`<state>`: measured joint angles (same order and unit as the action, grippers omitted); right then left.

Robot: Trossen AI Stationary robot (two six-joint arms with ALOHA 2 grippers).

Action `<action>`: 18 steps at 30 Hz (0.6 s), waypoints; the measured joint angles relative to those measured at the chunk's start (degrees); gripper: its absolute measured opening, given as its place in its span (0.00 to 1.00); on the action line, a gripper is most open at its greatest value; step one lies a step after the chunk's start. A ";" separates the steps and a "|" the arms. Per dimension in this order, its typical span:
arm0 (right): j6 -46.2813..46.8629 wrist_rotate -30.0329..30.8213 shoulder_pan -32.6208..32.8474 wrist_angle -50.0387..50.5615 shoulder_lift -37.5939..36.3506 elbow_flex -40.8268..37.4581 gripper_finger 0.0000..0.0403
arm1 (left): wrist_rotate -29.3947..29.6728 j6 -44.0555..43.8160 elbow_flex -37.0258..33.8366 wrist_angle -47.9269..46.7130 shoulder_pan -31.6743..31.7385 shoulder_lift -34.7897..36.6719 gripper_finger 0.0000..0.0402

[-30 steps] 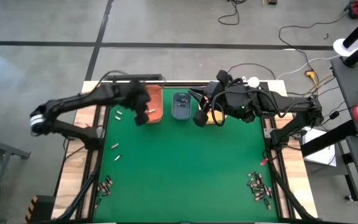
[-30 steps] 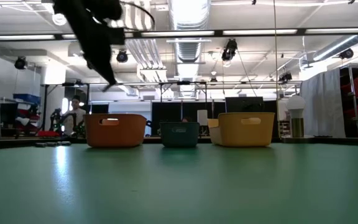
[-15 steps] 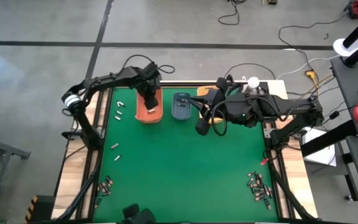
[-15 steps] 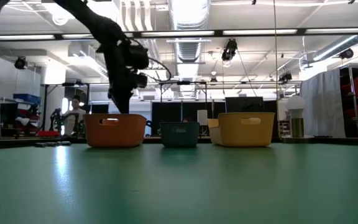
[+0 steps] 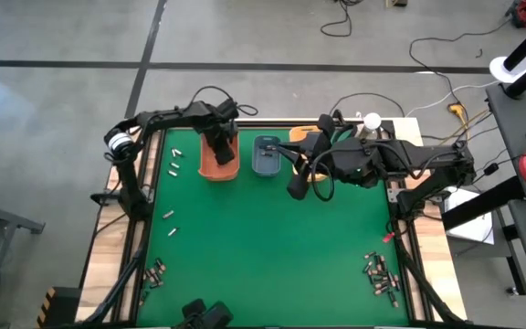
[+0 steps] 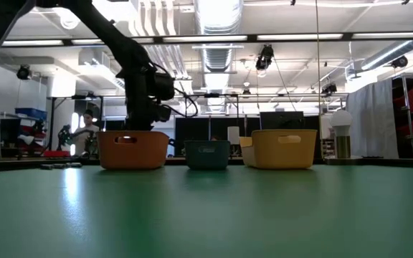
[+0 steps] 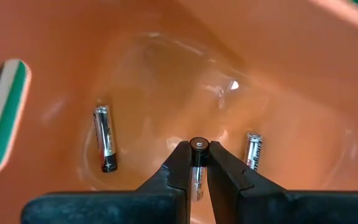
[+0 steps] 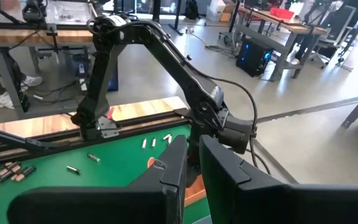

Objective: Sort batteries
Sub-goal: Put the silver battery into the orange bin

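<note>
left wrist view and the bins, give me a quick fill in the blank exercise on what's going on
1. The left pincer is shut on a ____.
2. It hangs inside the ____ bin.
3. On that bin's floor already lie ____ loose batteries.
4. The bin between the orange bin and the yellow-orange bin is coloured ____.

Missing words: battery; orange; two; blue-grey
</note>
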<state>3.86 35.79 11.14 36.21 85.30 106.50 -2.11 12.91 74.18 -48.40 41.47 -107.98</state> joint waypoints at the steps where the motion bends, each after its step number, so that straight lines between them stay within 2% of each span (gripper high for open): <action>1: 0.00 0.00 0.00 0.00 0.00 0.00 0.10 | 0.10 -0.32 -0.04 -0.06 0.00 -0.22 0.04; 6: 0.06 0.03 0.00 0.00 0.00 0.00 0.10 | 2.18 -1.62 -0.10 -0.05 -1.01 -0.90 0.04; 18: 0.04 0.22 -0.04 -0.02 0.00 0.00 0.10 | 2.91 -3.51 -0.11 0.41 -1.32 -1.96 0.04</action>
<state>3.90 36.01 11.09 36.18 85.30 106.50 0.80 9.40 74.08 -47.99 40.16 -109.94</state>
